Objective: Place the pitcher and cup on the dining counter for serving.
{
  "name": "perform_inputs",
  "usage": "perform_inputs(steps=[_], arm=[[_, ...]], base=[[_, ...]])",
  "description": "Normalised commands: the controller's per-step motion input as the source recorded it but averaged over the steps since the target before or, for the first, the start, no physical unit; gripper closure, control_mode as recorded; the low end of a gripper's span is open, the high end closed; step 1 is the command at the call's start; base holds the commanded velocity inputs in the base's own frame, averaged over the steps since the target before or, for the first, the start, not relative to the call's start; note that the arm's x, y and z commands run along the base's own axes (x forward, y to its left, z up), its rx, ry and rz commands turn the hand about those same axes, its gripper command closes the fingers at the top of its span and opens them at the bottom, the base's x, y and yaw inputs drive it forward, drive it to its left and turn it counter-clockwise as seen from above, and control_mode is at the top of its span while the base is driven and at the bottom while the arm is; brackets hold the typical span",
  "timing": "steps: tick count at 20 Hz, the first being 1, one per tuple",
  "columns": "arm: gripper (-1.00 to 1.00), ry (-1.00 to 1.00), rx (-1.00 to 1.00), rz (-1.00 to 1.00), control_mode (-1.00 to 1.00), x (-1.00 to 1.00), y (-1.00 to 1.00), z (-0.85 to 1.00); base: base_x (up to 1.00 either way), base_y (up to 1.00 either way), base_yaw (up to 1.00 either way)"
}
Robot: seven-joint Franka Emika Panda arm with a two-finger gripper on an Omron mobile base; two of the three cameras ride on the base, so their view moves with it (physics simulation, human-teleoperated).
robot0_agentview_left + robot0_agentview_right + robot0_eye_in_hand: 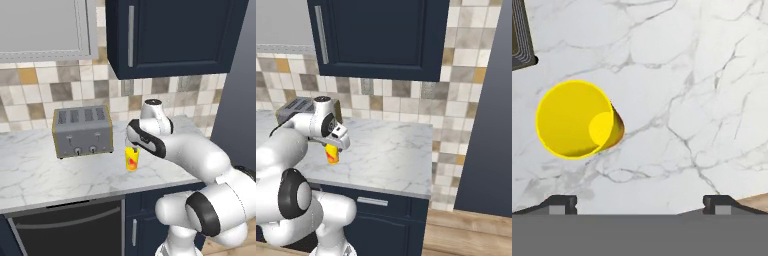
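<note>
The cup (131, 159) is a small yellow tumbler with orange-red blotches. It stands upright on the marble worktop (45, 175), to the right of a toaster. In the hand view I look straight down into the cup (574, 120), which lies up and to the left of my gripper (641, 202). The gripper hangs above the worktop, open, with nothing between its fingertips (562, 204). From the right base view the cup (332, 154) shows just below my hand. The pitcher and the dining counter are out of view.
A silver four-slot toaster (82, 131) stands left of the cup, and its corner (521, 35) shows in the hand view. Navy wall cabinets (170, 35) hang above. A dark oven front (65, 225) sits under the worktop. Bare marble (391, 150) stretches to the right.
</note>
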Motion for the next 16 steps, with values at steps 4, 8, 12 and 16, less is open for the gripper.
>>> perform_inputs(steps=[4, 8, 12, 16], arm=[[-1.0, 0.04, 0.0, 0.0, -1.0, 0.04, 0.0, -0.5], [-1.0, 0.03, 0.0, 0.0, -1.0, 0.15, 0.0, -0.38], [-1.0, 0.02, 0.0, 0.0, -1.0, 0.12, 0.0, -0.26], [-1.0, 0.02, 0.0, 0.0, -1.0, -0.04, 0.0, 0.15]], base=[[0.0, 0.0, 0.0], [0.0, 0.0, 0.0], [0.0, 0.0, 0.0], [0.0, 0.0, 0.0]])
